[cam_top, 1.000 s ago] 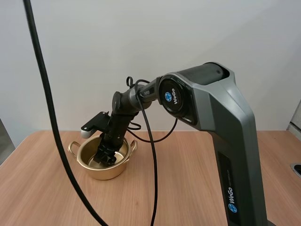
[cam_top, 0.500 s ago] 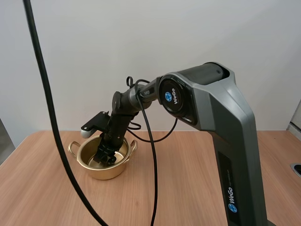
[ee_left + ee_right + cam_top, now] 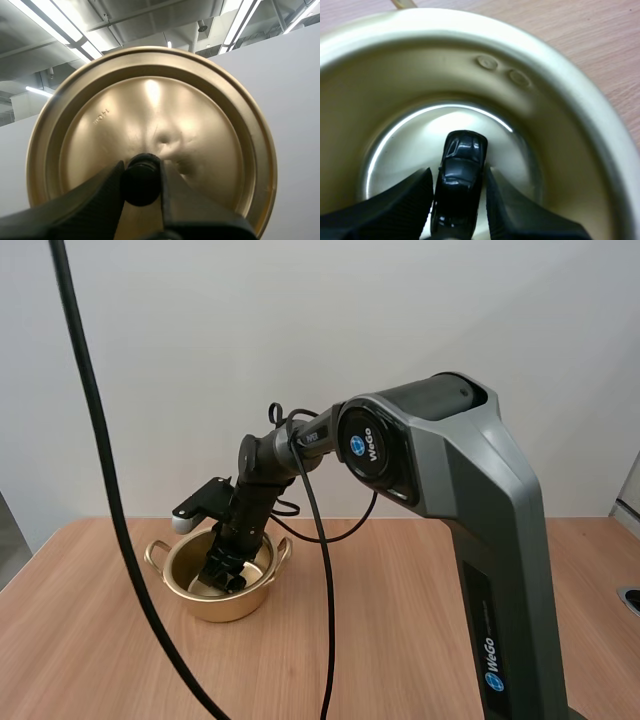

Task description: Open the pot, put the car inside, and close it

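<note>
A gold pot (image 3: 176, 552) stands open on the left part of the wooden table. My right gripper (image 3: 222, 577) reaches down into it. Inside the pot (image 3: 555, 125), a small black toy car (image 3: 461, 180) lies low over the shiny bottom, and my right gripper (image 3: 459, 176) is opening at its sides. My left gripper (image 3: 142, 172) is shut on the black knob (image 3: 142, 180) of the gold lid (image 3: 150, 105), which it holds up in the air, its top face turned to the wrist camera.
The wooden table (image 3: 400, 640) stretches wide to the right of the pot and in front of it. My right arm's large grey base (image 3: 490, 570) rises at the near right.
My right gripper has opened slightly inside the pot. The pot has not moved.
</note>
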Robot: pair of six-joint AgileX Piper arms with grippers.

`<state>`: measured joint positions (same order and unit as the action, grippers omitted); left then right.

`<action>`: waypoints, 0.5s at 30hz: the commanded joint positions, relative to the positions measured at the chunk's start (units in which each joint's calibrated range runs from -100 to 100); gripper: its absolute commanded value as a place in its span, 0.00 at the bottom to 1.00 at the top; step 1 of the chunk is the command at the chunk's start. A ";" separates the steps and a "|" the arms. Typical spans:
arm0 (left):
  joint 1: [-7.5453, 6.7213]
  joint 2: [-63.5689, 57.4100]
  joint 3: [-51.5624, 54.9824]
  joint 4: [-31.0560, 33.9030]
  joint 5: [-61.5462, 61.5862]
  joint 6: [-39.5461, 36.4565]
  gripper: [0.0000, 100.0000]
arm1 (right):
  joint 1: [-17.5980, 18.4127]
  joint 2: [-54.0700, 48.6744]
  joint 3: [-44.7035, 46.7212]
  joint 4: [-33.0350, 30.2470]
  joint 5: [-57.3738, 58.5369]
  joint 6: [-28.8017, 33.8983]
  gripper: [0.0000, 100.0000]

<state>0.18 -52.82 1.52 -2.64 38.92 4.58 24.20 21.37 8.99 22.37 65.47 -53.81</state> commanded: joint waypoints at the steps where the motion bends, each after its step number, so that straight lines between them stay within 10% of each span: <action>1: -0.03 -0.01 0.01 -0.06 -0.11 0.01 0.00 | 0.03 0.03 0.10 0.01 -0.10 -0.04 0.60; 15: -0.03 -0.01 0.01 -0.06 0.41 0.01 0.00 | 0.03 -5.45 -0.17 -0.35 -1.09 -0.04 0.60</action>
<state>0.18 -52.82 1.52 -2.64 39.15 4.58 24.20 19.69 8.87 22.14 65.81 -53.81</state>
